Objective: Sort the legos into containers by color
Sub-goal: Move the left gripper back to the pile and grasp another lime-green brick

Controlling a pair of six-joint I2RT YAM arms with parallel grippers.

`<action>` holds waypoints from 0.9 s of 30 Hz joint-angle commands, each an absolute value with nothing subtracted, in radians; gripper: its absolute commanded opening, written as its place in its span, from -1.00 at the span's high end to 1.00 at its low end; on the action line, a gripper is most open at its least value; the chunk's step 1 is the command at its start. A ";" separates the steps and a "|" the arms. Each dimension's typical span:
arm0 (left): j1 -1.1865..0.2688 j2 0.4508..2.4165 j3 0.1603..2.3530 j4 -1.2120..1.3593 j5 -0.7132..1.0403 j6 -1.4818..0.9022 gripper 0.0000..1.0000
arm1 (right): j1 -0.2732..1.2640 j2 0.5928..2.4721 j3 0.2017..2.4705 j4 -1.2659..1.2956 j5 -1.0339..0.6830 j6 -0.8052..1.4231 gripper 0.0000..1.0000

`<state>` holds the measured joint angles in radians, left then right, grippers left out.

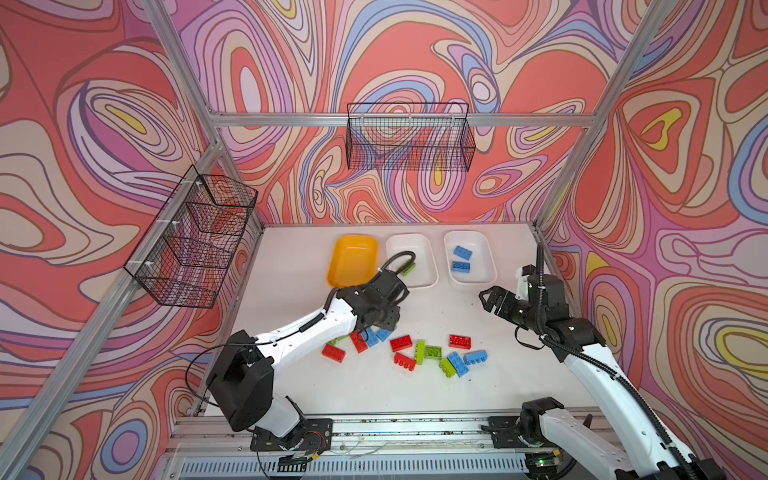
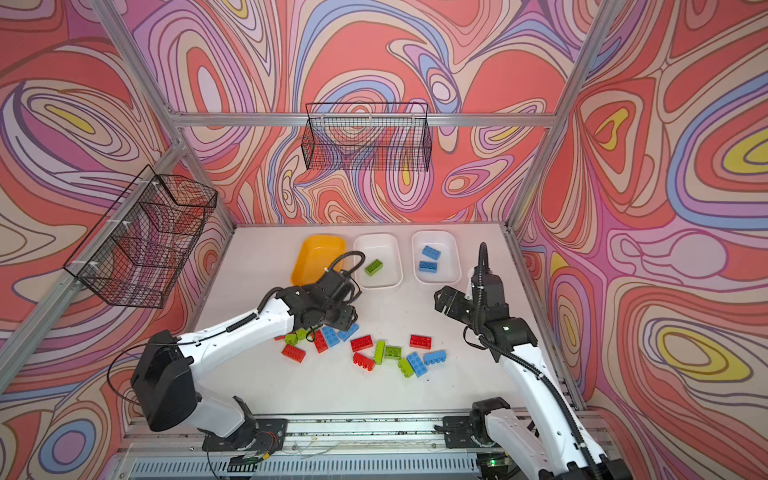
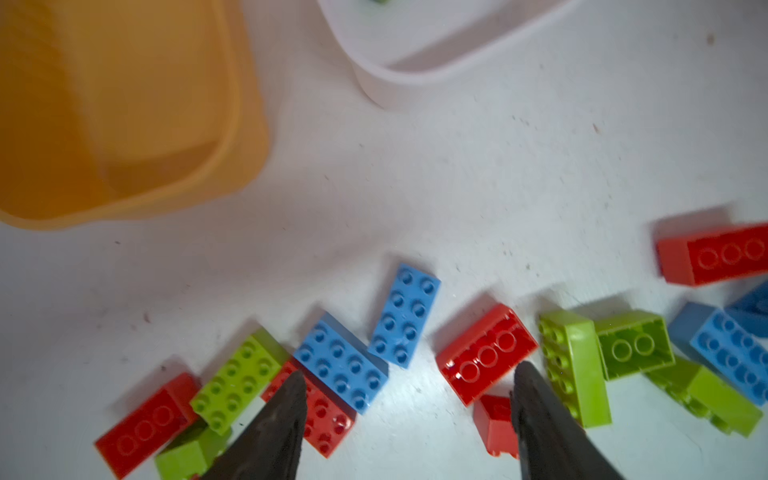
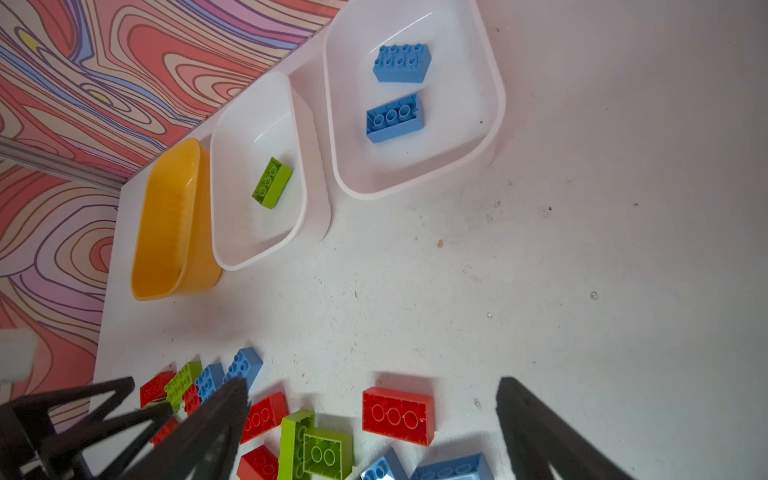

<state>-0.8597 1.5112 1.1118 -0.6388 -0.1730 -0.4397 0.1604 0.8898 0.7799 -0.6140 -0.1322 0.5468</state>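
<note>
Stands barely begun: two blue legos (image 4: 395,118), one green lego (image 4: 272,183) binned, other legos (image 1: 400,343) loose; left gripper (image 3: 409,374), right gripper (image 4: 372,381) spread empty.

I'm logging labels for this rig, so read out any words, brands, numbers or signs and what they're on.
No readable text anywhere.
Chunky red, green and blue plastic bricks: studs too blurred to show lettering.
Yellow-orange plastic tub, middle white plastic tub, right white plastic tub: plain.
</note>
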 commanded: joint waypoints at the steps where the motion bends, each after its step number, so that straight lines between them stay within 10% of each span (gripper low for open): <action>1: -0.962 1.503 1.080 -0.582 -0.184 -0.596 -0.29 | 0.166 0.851 0.746 -0.616 -0.150 0.570 -0.96; 27: -1.119 1.846 1.262 -0.642 -0.213 -0.656 0.31 | 0.166 0.767 0.760 -0.729 -0.091 0.542 -0.96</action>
<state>-1.1179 1.8236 1.2411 -0.6006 -0.1852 -0.6331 0.1608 0.7620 0.7532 -0.7136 -0.1097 0.5518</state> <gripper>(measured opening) 0.362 0.982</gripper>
